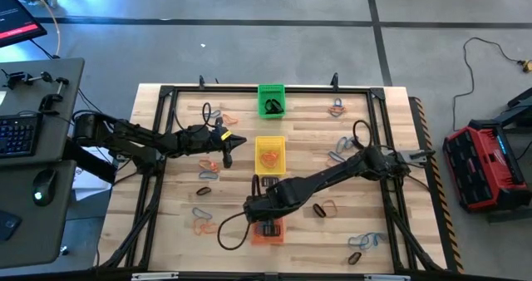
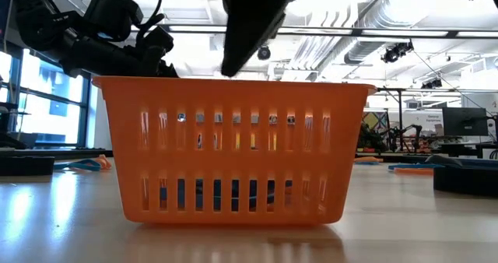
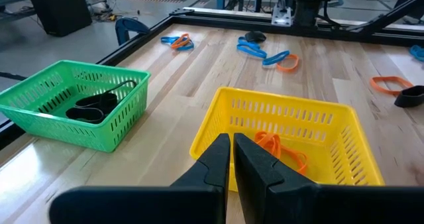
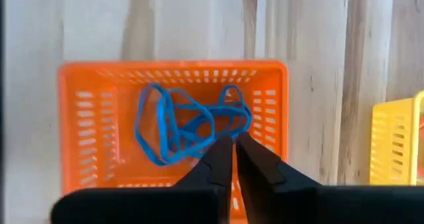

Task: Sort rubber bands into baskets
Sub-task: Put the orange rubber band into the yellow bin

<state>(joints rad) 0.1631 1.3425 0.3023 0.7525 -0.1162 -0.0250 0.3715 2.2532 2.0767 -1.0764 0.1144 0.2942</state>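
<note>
Three baskets stand in a row on your table (image 1: 166, 239): green basket (image 1: 270, 100), yellow basket (image 1: 269, 155), orange basket (image 4: 173, 124). Your right gripper (image 4: 233, 159) hangs over the orange basket's rim, jaws closed and empty, above blue rubber bands (image 4: 189, 121). Your left gripper (image 3: 232, 159), jaws closed, waits beside the yellow basket. Your right arm hides most of the orange basket from above.

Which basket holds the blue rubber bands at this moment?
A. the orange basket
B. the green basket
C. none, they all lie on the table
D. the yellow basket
A. The right wrist view shows a tangle of blue rubber bands lying inside the orange basket, right under the right gripper; the green basket holds black bands and the yellow basket orange ones.
</note>
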